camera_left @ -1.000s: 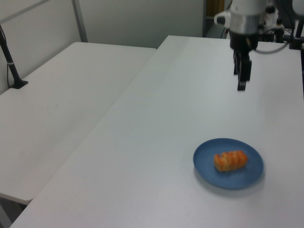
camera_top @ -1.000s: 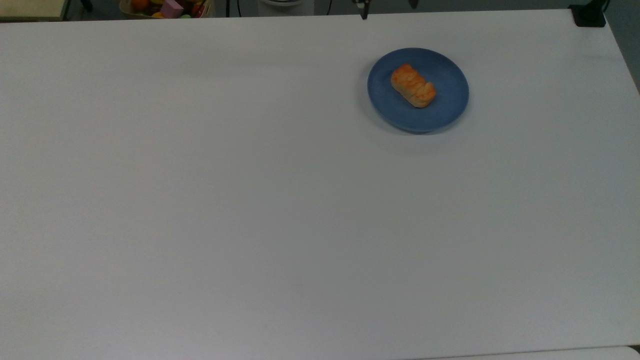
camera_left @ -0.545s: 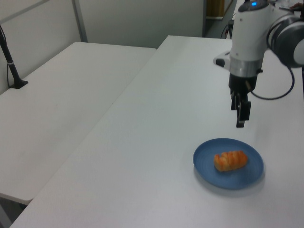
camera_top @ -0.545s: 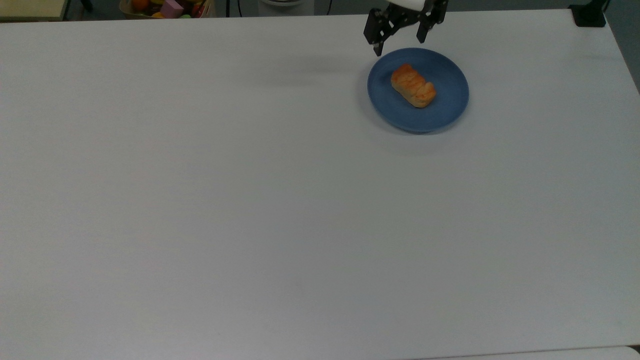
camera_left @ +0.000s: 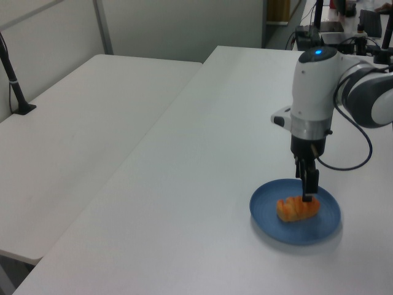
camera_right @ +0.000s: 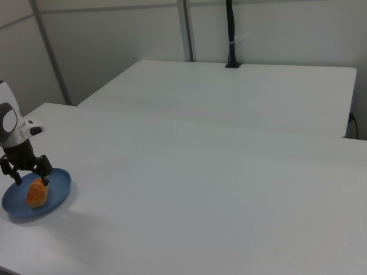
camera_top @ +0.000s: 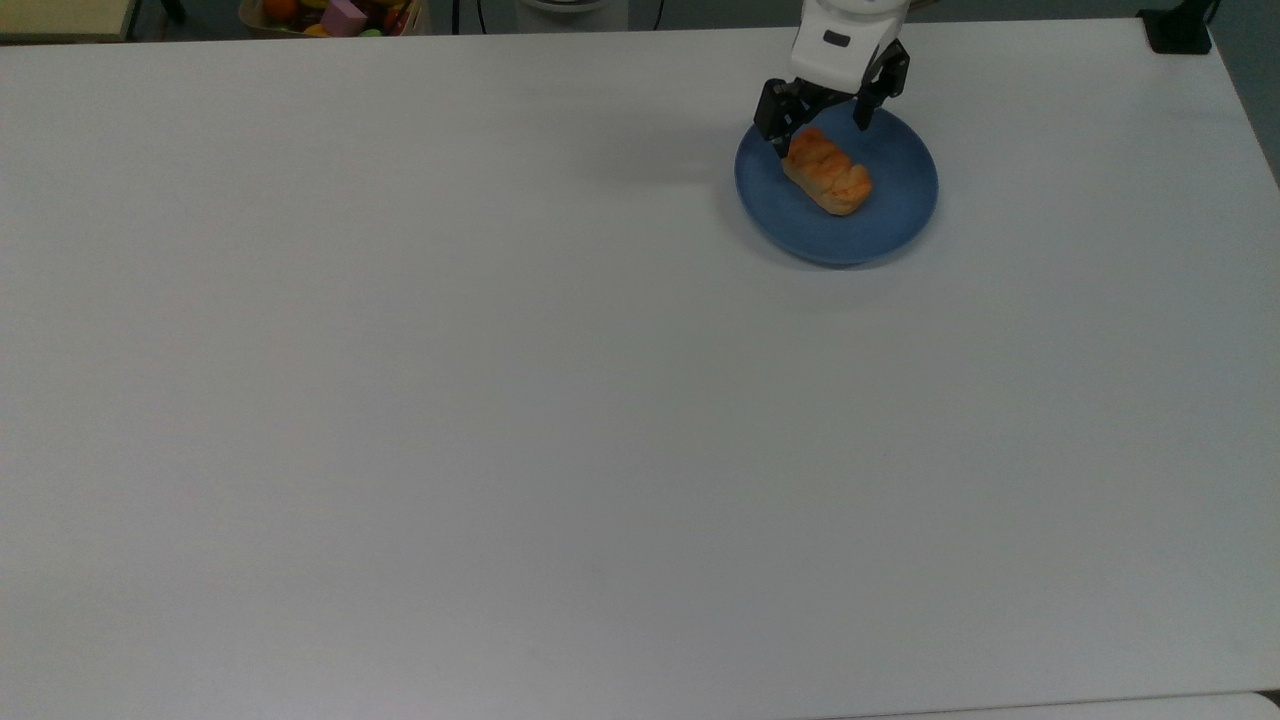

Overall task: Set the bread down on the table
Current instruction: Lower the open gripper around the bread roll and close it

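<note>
The hand (camera_top: 820,125) has come down from the counter's far edge over the last second and now hangs with its fingers spread wide, one on each side of the bread's (camera_top: 826,171) far end in the top view. The bread lies just below it on the blue plate (camera_top: 895,215), unmoved. No writing is readable anywhere (the arm's white body carries a small dark patch). In the left view the hand (camera_left: 309,195) looks edge-on, a blue light (camera_left: 317,52) glowing above it. The white counter (camera_top: 500,400) carries the plate.
</note>
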Action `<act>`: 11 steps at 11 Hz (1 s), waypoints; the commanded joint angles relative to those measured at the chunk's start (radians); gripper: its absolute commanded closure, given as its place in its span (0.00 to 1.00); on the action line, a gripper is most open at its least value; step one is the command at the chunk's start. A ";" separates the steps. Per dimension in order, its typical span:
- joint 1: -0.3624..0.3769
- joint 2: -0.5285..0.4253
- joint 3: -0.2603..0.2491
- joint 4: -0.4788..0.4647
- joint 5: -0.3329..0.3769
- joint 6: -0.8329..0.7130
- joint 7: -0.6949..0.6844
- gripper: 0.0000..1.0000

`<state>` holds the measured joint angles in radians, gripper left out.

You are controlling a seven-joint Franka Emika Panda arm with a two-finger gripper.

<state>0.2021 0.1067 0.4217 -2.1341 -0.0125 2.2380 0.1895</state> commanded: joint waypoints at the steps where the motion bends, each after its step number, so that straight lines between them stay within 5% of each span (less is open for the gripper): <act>1: 0.023 0.048 -0.006 -0.012 -0.029 0.063 0.048 0.00; 5: 0.023 0.077 -0.006 -0.010 -0.053 0.077 0.048 0.00; 6: 0.022 0.077 -0.006 -0.010 -0.053 0.083 0.048 0.08; 11: 0.025 0.079 -0.006 -0.007 -0.055 0.081 0.094 0.82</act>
<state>0.2157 0.1901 0.4214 -2.1344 -0.0498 2.2927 0.2307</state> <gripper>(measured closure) 0.471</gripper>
